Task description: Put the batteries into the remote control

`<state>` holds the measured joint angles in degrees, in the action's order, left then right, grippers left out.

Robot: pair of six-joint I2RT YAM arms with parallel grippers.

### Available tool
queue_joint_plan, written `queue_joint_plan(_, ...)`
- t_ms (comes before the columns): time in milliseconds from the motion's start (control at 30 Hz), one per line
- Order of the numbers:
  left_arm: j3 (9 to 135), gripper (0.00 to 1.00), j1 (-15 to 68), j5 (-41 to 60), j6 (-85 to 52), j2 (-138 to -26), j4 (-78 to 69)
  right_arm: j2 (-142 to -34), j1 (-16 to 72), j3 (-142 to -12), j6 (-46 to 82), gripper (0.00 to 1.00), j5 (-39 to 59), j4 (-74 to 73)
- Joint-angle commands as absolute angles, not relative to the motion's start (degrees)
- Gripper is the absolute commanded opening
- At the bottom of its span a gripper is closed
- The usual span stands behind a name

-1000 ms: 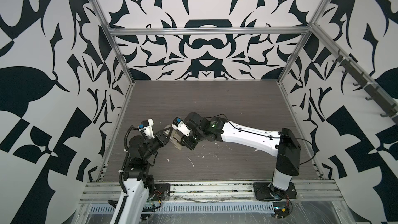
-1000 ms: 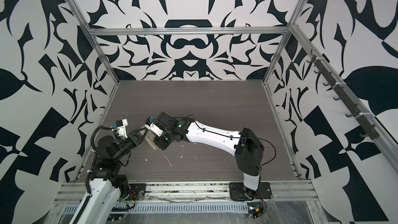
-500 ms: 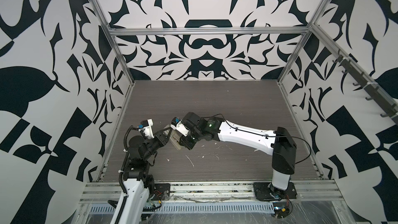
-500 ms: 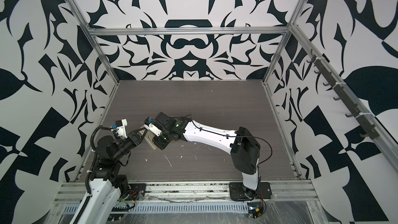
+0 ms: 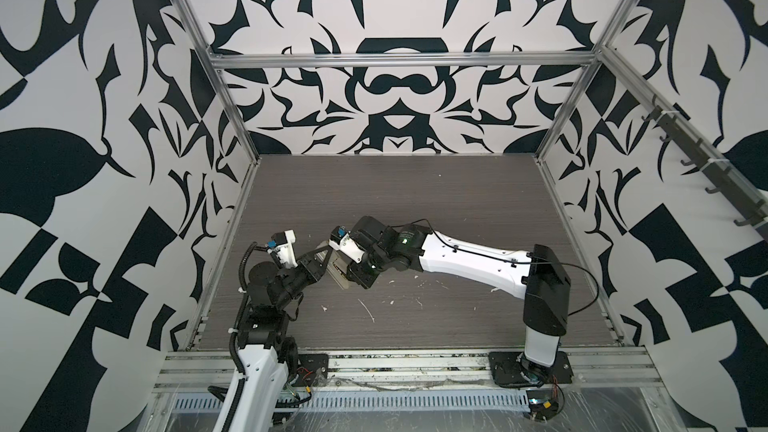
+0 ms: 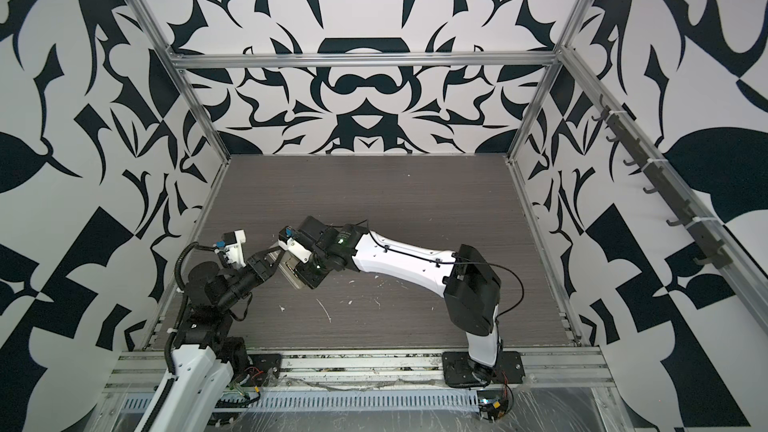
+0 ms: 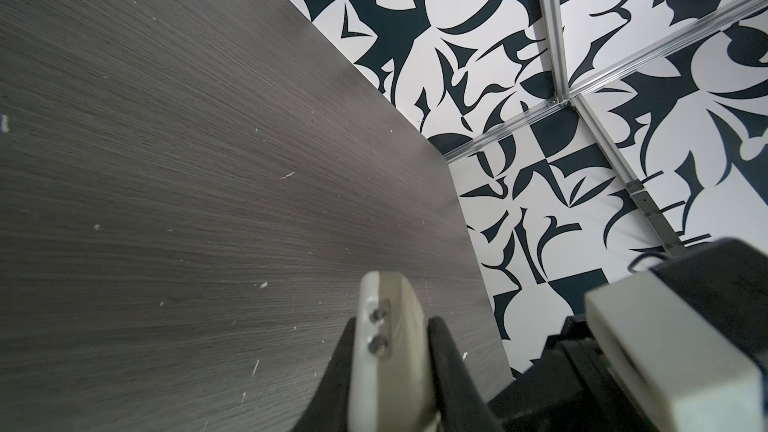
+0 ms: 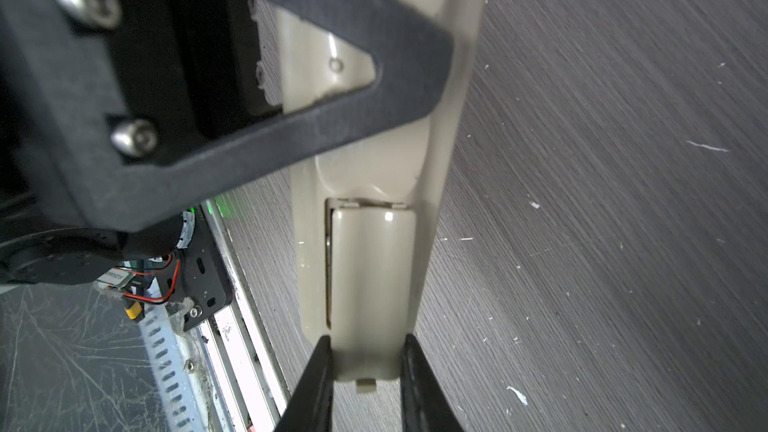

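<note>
Grey table (image 5: 415,201); left pincer (image 7: 390,326) grips remote control (image 8: 374,176), right pincer (image 8: 365,351) its part-hidden cover (image 8: 372,268).

- No word, brand, number or sign could be read in any view.
- In the right wrist view, a small white label (image 8: 115,277) beside the red and black wires (image 8: 165,284) carried dark print. It was too small and blurred to make out.
</note>
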<state>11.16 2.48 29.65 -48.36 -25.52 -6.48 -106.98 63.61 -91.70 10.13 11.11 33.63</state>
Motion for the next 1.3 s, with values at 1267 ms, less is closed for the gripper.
queue_joint_plan(1267, 12.61, 0.0, 2.36, 29.33, -46.85, -24.61, -5.63, -109.95, 64.89, -99.66, 9.14, 0.0, 9.07, 39.23)
